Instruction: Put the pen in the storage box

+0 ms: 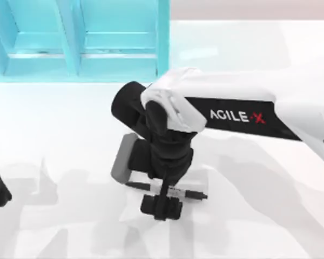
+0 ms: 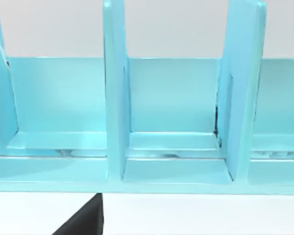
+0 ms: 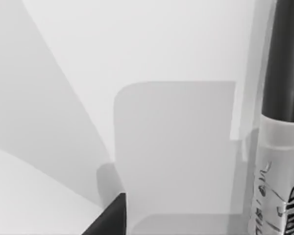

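Right gripper straddles pen, which lies parallel to the worktop's front edge; can't tell if it's clamped yet. Left arm parked.

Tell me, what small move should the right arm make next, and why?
Probably close the right claw on the pen. The claw sits low over the pen's middle, the pen lies flat on the table, and the blue storage box is far off, so a firm hold comes first.

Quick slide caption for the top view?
Right pincer lowered over the pen on the white table; turquoise storage box behind.
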Available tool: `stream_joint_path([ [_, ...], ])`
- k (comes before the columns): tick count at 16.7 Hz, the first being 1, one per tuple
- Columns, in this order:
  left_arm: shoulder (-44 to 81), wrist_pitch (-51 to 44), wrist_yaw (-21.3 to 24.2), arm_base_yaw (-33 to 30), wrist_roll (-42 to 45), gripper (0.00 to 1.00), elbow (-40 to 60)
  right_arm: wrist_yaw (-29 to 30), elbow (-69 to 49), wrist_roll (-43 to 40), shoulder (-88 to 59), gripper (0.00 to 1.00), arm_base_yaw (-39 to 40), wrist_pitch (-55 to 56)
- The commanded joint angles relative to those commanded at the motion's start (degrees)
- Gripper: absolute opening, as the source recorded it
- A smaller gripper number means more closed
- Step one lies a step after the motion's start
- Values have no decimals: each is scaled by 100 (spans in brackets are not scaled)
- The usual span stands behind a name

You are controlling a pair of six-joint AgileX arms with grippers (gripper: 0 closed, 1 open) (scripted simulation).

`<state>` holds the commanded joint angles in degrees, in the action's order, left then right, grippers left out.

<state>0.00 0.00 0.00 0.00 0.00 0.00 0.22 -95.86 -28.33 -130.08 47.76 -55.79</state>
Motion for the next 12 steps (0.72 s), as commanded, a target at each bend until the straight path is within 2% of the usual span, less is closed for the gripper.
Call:
stream_joint_path([
  [3,0,0,0,0,0,100,0,9,-226,-2,68,0,-1,-225],
  [9,0,0,0,0,0,100,0,1,-1343,-19,359,0,-6,-1777],
  [12,0,0,0,0,0,100,0,-4,-1582,-18,441,0,-12,-2024],
])
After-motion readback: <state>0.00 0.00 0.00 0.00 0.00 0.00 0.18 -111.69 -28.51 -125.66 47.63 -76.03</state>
